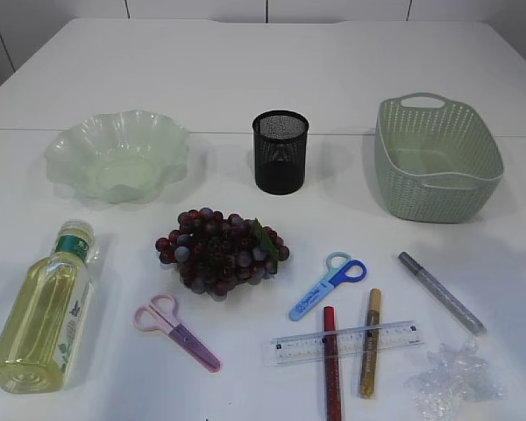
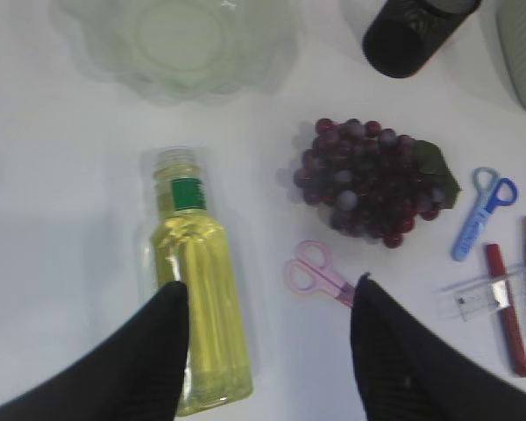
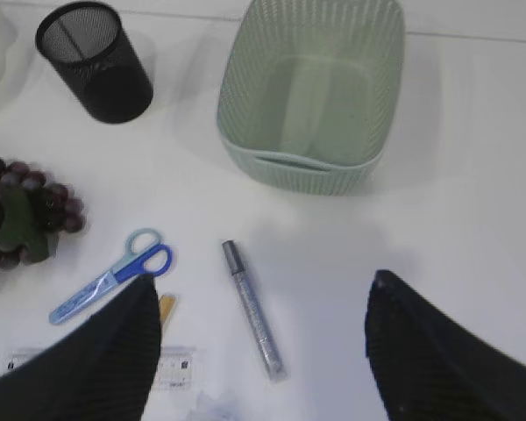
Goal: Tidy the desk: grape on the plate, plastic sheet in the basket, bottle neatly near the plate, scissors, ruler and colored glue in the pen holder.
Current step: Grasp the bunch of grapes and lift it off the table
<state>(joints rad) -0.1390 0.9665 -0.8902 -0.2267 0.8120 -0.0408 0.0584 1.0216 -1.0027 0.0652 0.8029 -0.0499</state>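
Observation:
A bunch of dark grapes (image 1: 219,250) lies mid-table, with the yellow bottle (image 1: 44,311) on its side at the left. Pink scissors (image 1: 175,331), blue scissors (image 1: 327,285), a clear ruler (image 1: 344,342), red (image 1: 331,360), gold (image 1: 369,342) and silver glue (image 1: 440,291) sticks and a crumpled plastic sheet (image 1: 451,377) lie at the front. Behind them stand the plate (image 1: 118,158), pen holder (image 1: 280,151) and basket (image 1: 437,158). My left gripper (image 2: 270,285) hangs open above the table, between the bottle (image 2: 197,281) and the pink scissors (image 2: 316,272). My right gripper (image 3: 265,282) is open above the silver glue (image 3: 252,309). Neither arm shows in the exterior view.
The red glue stick lies across the ruler, and the gold one lies across it too. The basket (image 3: 311,96) holds nothing. White tabletop stretches behind the plate, pen holder and basket.

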